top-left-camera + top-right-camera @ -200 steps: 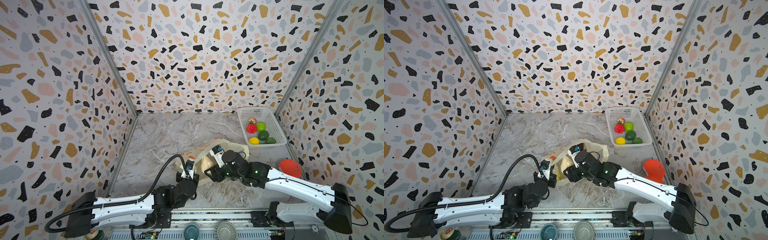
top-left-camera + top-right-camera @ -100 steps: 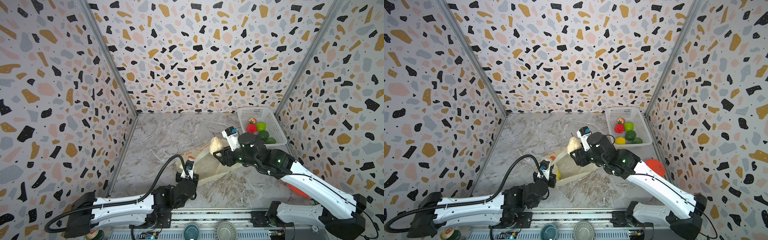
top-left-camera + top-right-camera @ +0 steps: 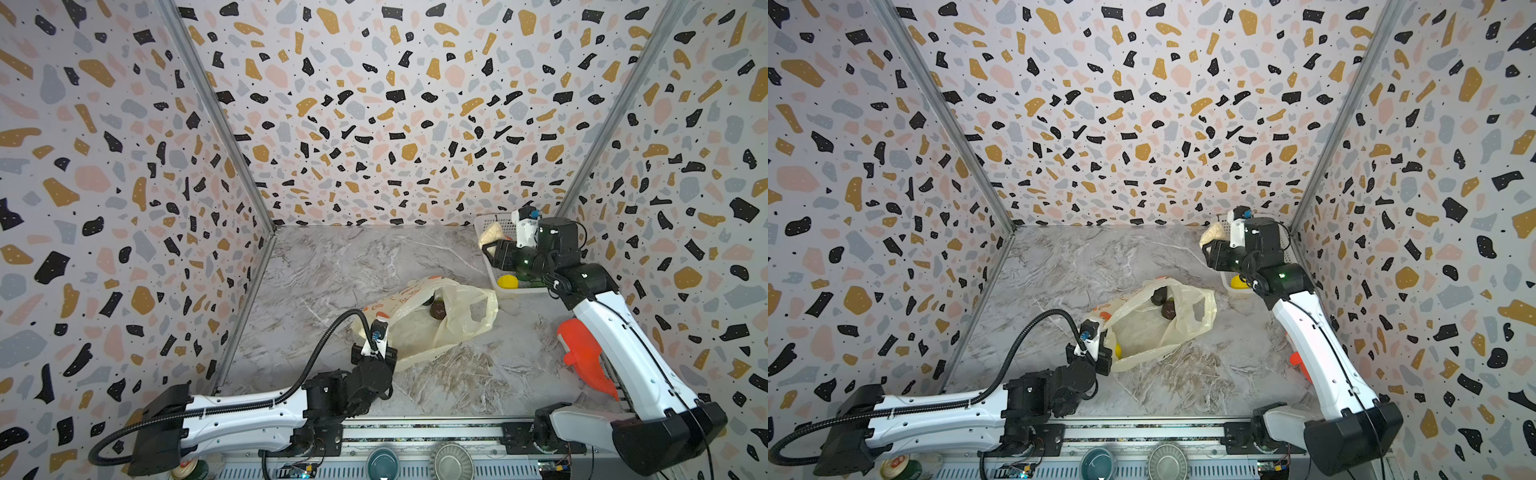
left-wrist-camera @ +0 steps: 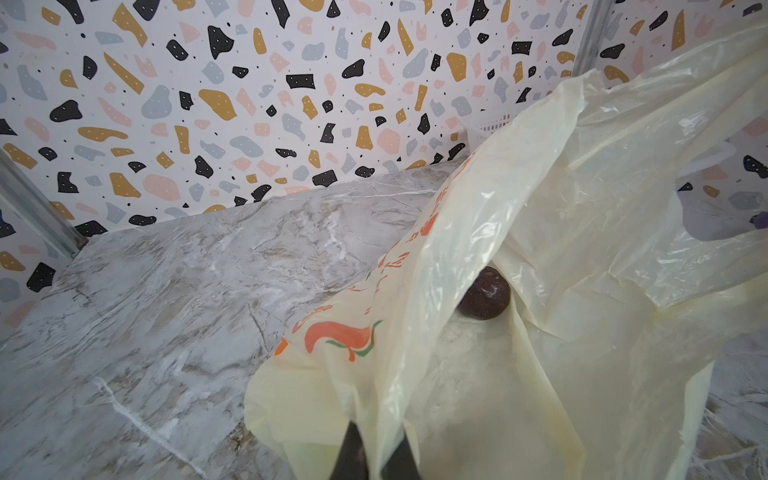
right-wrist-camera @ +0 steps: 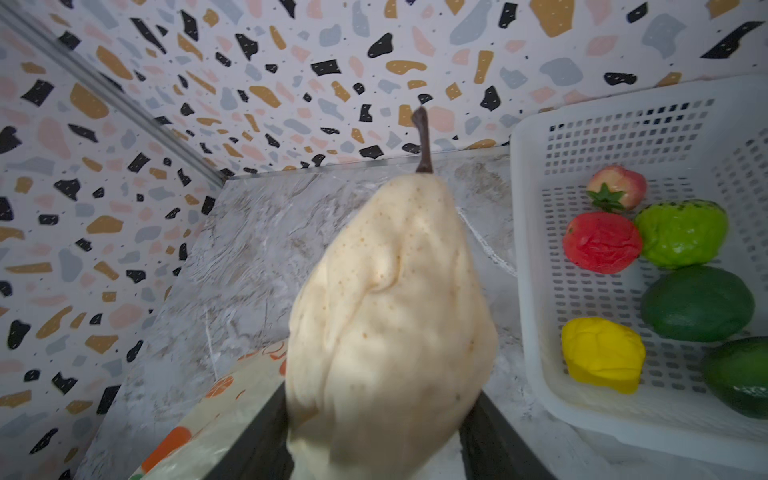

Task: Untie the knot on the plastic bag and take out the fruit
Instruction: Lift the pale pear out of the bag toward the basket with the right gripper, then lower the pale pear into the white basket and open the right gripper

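We have the bag (image 3: 457, 328) untied. Our right gripper (image 3: 493, 246) clamps a pear (image 5: 390, 291) by the far-right basket (image 5: 519, 249). Our left gripper (image 4: 376, 457) pinches the bag's near edge, and dark fruit (image 4: 484, 297) is left inside.

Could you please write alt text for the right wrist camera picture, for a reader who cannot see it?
The right gripper holds a pale, speckled pear by its wide end, stem pointing away, over a marble table. Beside it stands a white perforated basket of red, green and yellow fruit.
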{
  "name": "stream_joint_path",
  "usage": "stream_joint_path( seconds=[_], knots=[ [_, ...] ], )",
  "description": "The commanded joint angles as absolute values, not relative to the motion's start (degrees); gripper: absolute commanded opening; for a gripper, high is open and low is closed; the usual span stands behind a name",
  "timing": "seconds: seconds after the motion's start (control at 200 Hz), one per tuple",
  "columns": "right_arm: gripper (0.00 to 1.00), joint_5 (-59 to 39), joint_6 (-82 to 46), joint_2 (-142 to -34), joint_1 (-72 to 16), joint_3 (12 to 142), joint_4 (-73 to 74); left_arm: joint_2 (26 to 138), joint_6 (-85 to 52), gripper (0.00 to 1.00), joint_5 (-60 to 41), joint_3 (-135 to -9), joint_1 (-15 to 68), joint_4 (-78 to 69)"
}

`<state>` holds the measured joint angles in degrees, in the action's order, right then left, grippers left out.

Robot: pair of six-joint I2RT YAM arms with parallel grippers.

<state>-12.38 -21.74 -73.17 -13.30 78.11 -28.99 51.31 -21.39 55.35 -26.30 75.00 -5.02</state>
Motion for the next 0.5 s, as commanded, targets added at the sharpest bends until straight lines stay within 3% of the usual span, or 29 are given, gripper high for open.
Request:
stream_joint_path(
  seconds=[0.0, 0.23, 0.496],
  knots=[
    [0.61, -13.7, -23.0, -75.2, -8.0, 77.2, -21.9, 50.4, -20.7, 0.0, 56.1, -28.7, 74.8, -6.0],
    [0.6, -11.3, -24.3, -87.5, 0.0, 74.9, -12.8, 50.1, -20.7, 0.0, 55.3, -28.5, 74.8, -6.2],
    [0.61, -10.3, -22.2, -101.7, 1.0, 78.6, -10.2, 49.0, -21.6, 0.0, 55.7, -28.0, 74.8, -5.6]
  ],
)
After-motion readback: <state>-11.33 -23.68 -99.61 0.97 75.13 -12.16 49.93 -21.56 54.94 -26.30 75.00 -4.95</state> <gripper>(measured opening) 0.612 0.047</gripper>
